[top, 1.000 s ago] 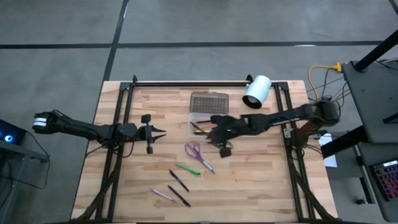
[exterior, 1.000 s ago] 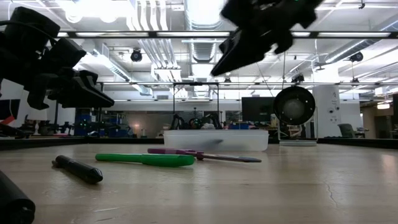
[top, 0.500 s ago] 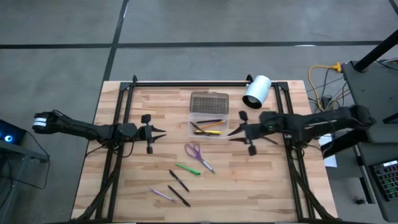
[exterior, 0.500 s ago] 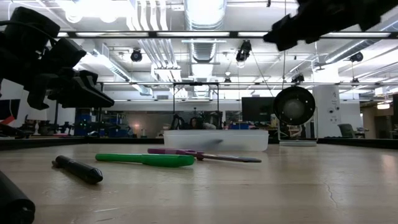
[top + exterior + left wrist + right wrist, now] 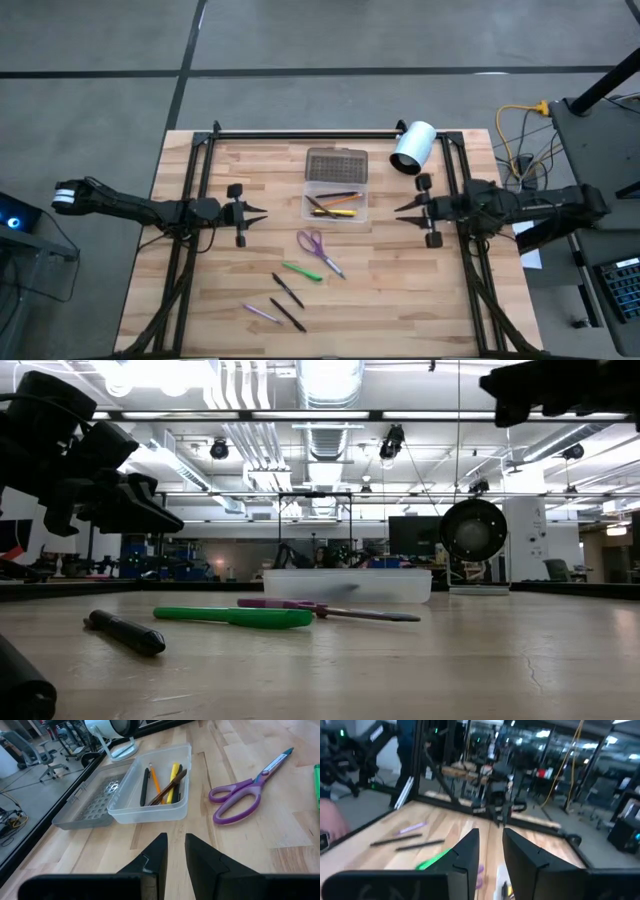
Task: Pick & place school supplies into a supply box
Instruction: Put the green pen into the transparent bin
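Observation:
The clear supply box (image 5: 336,202) stands open at the table's middle with its dotted grey lid (image 5: 336,163) laid back toward the far edge. Black, orange, yellow and brown pens (image 5: 162,785) lie in it. Purple scissors (image 5: 318,247), a green pen (image 5: 302,271), two black pens (image 5: 287,290) and a purple pen (image 5: 262,313) lie flat on the wood nearer the front. My left gripper (image 5: 262,210) hovers left of the box, fingers a narrow gap apart, holding nothing. My right gripper (image 5: 400,208) hovers right of the box, also narrowly open and holding nothing.
A white cylinder (image 5: 413,147) lies at the far right corner beside the black frame rails (image 5: 300,134). Bare wood (image 5: 400,290) spreads right of the loose pens. In the low view the green pen (image 5: 235,616) and scissors (image 5: 320,607) lie before the box (image 5: 347,585).
My right gripper has drawn back from above the box toward the table's right edge, rising in the low view, and now hangs beside the box. The box's contents, covered by that arm before, now show. The loose supplies on the table have not moved.

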